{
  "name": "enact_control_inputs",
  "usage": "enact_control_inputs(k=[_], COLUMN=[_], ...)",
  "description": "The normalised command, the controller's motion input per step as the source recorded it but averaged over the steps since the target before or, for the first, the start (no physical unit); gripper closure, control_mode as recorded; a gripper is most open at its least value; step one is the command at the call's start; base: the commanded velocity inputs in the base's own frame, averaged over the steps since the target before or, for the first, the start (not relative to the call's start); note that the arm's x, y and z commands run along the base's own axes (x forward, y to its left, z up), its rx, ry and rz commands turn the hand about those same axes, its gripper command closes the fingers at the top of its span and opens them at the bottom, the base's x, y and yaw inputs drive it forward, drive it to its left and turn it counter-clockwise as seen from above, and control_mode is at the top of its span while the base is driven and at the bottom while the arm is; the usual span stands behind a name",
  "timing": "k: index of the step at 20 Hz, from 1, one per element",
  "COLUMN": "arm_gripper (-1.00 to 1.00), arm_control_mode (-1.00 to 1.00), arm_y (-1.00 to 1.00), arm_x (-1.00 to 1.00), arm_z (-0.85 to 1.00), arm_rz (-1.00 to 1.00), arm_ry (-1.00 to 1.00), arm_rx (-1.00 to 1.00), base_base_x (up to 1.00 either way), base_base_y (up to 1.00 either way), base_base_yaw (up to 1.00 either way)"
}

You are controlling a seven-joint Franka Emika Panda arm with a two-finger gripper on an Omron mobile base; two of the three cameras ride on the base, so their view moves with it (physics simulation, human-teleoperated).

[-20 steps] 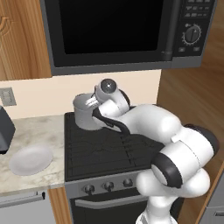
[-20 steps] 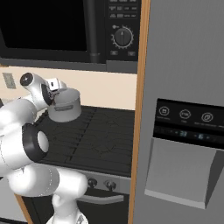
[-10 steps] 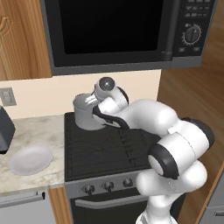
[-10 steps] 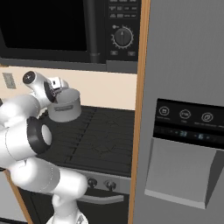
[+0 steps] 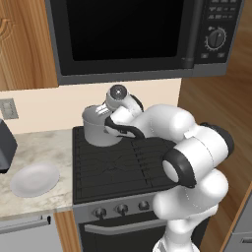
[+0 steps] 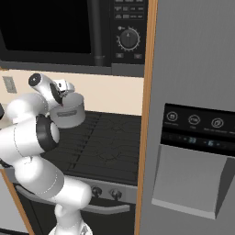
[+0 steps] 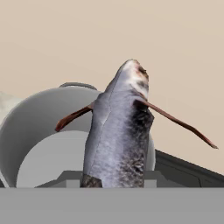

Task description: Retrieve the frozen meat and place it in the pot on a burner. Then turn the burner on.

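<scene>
Since a second ago only the elbow is moving; the gripper (image 5: 101, 111) is staying over the pot (image 5: 96, 129) at the cooktop's (image 5: 113, 170) back-left corner. Jaws are pinching the frozen fish (image 7: 120, 131). Centre it over the opening, lower, then release.

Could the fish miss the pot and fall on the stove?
Maybe. In the hand view the frozen meat is pinched in the shut gripper above the open pot, sticking up toward the far rim, so if dropped now it might catch the rim or land on the cooktop. The hand also sits close to the pot's rim in the left base view, so lowering could bump the pot. The burner knobs are untouched.
</scene>
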Motion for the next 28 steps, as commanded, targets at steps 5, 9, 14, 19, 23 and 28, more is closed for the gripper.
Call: enact_control_inputs(k=[5,9,14,19,23,28], arm_gripper=[1.0,1.0,1.0,1.0,1.0,1.0], arm_control_mode=[-1.0,-1.0,-1.0,-1.0,-1.0,-1.0], arm_y=[0.01,0.07,0.08,0.04,0.03,0.11], arm_x=[0.23,0.13,0.12,0.18,0.18,0.17], arm_z=[-0.05,-0.16,-0.06,0.0,0.0,0.0], arm_rz=[-0.02,-0.01,-0.01,-0.01,-0.02,-0.02], arm_ry=[0.0,0.0,0.0,0.0,0.0,0.0], arm_rx=[0.0,0.0,0.0,0.0,0.01,0.01], base_base_x=[0.0,0.0,0.0,0.0,0.0,0.0], base_base_y=[0.0,0.0,0.0,0.0,0.0,0.0], base_base_yaw=[0.0,0.0,0.0,0.0,0.0,0.0])
